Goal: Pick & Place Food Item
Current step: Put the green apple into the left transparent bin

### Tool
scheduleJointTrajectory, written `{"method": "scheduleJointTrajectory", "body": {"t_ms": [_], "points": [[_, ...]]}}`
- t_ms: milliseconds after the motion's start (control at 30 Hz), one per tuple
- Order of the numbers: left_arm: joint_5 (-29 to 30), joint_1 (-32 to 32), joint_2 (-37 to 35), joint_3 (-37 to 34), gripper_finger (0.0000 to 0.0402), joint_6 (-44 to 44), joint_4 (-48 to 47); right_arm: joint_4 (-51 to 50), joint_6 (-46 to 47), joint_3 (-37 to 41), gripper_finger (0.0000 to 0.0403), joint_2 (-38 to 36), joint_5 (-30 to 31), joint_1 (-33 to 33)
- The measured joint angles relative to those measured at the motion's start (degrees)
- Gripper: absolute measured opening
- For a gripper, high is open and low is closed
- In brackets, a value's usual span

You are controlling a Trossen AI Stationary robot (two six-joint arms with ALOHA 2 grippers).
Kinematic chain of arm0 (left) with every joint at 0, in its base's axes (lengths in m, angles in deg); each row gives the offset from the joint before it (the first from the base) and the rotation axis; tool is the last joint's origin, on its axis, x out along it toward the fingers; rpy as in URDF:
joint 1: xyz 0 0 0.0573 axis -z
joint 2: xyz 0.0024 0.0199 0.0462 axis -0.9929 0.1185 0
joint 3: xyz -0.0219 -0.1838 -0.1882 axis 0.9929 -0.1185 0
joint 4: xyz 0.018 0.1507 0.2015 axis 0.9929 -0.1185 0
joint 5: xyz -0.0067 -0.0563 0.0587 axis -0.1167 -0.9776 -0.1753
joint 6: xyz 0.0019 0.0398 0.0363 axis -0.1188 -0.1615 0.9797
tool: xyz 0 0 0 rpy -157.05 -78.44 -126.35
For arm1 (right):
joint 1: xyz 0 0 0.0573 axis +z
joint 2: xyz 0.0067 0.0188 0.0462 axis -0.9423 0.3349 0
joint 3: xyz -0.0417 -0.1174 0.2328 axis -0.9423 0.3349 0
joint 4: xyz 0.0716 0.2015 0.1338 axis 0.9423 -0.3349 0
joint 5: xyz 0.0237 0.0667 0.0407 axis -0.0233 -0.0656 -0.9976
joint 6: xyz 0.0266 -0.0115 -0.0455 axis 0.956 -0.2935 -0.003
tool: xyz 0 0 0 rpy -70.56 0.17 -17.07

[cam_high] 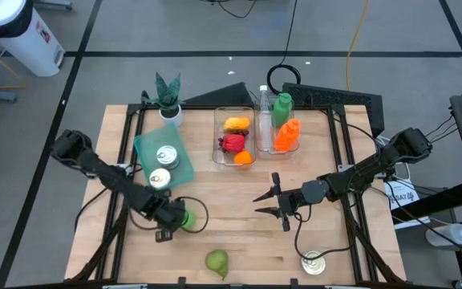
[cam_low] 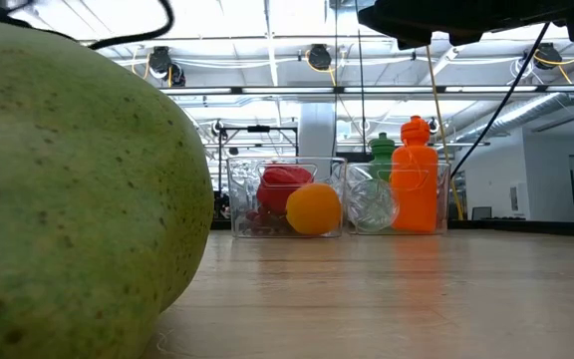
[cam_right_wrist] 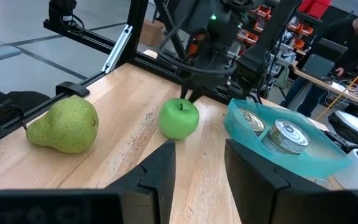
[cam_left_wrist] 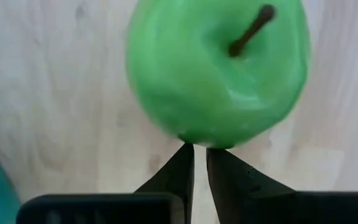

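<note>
A green apple (cam_high: 188,218) (cam_left_wrist: 216,68) sits stem up on the wooden table, left of centre. My left gripper (cam_left_wrist: 199,152) (cam_high: 173,218) points steeply down with its fingers shut, the tips right at the apple's left side. A green pear (cam_high: 216,261) (cam_right_wrist: 64,124) lies on its side near the front edge. My right gripper (cam_high: 257,205) (cam_right_wrist: 197,155) hovers level at the table's middle, open and empty, facing the apple. My left gripper comes from above, slanting in from the table's left, and its shut fingertips (cam_left_wrist: 188,155) meet the outline of the apple's side (cam_left_wrist: 197,140). I cannot tell whether they touch it. The apple rests on the table.
A teal plate (cam_high: 147,144) holding two cans lies behind the apple. At the back stand a clear bin (cam_high: 217,132) of toy food, a bin of bottles (cam_high: 283,132) and a small potted plant (cam_high: 168,92). One more can (cam_high: 314,263) sits front right.
</note>
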Motion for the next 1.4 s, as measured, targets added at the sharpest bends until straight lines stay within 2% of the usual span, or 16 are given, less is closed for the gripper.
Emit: {"method": "scheduleJointTrajectory", "body": {"t_ms": [167, 467, 733, 900, 1100, 1267, 1400], "points": [[1.5, -3.9, 2.21, -0.74, 0.0049, 7.34, 5.36, 0.0, 0.0, 0.0, 0.0125, 0.0, -0.01, 0.0], [-0.52, -10.39, 11.47, -1.24, 0.0049, 17.73, 14.71, -0.3, 0.04, 0.0, 0.0125, 0.0, -0.02, 0.0], [0.88, -13.46, 10.8, -1.46, 0.0049, 20.96, 24.01, -0.46, 0.04, 0.02, 0.0125, 0.0, -0.01, 0.0], [2.34, -13.58, 8.83, -0.94, 0.0049, 18.25, 23.6, -0.44, 0.06, 0.02, 0.0125, 0.0, -0.02, 0.09], [1.47, -12.58, 8.03, -0.94, 0.0049, 13.54, 16.97, -0.46, 0.06, 0.02, 0.0125, 0.0, -0.02, 0.11], [-3.95, -8.56, 6.28, -0.94, 0.0049, 13.9, 17.69, -0.46, 0.24, 0.02, 0.0125, 0.0, -0.02, 0.11], [-8.04, -6.11, 5.72, -0.9, 0.0049, 17.4, 25.63, -0.06, 0.17, 0.02, 0.0125, 0.0, -0.02, 0.11]]}}
